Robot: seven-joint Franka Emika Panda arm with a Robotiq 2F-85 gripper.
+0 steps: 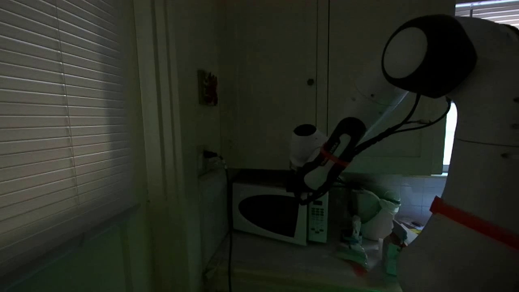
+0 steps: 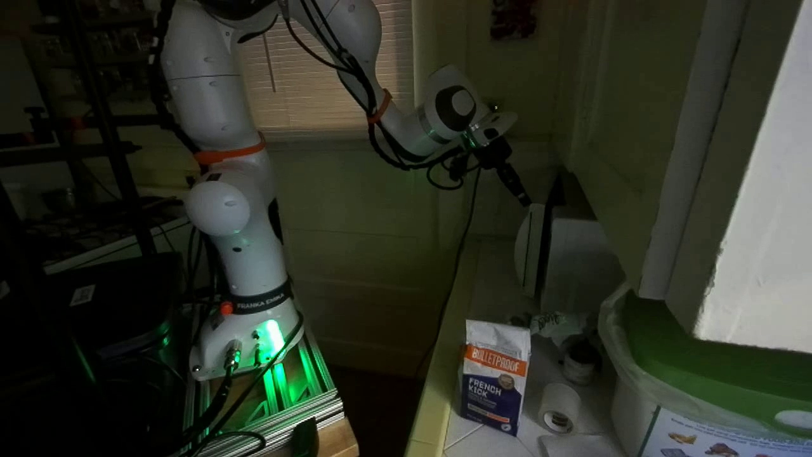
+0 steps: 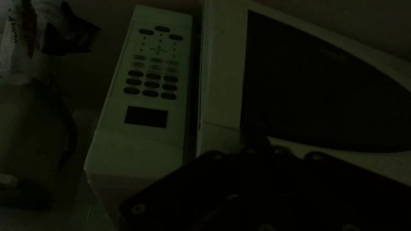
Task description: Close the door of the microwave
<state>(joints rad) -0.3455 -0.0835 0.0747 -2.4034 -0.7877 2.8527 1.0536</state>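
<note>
Microwave door (image 1: 267, 215) looks slightly ajar, with a dark gap running between it and the control panel (image 3: 151, 83)! It fronts the white microwave (image 2: 580, 257), tucked into the back corner of the worktop (image 2: 438, 397) beside the wall (image 1: 190, 134) and facing the front edge. And right at the door's top, here's the gripper (image 2: 528, 203), angled down, its fingers (image 2: 514, 183) looking drawn together, narrow as a beak. In the wrist view the tips lie over the door, by the rim of the dark glass (image 3: 305, 80); whether they touch, it's too dim to tell. Behind them the white arm (image 2: 216, 127) reaches across the front edge, a green light (image 2: 274, 336) glowing at its foot.

Along the worktop we go: a crumpled plastic bag (image 2: 555, 322) with writing on it, then a small jar (image 2: 578, 362). Close to the front edge, a coffee bag (image 2: 495, 377) stands upright, a white roll (image 2: 559, 408) lying just beside it. Over by the back edge sits a big white tub (image 2: 634, 381) with a green top. Up above hangs a pale cupboard (image 1: 275, 81), jutting over the back edge, and off at the wall a black cord (image 1: 230, 251) drops past the front corner.
</note>
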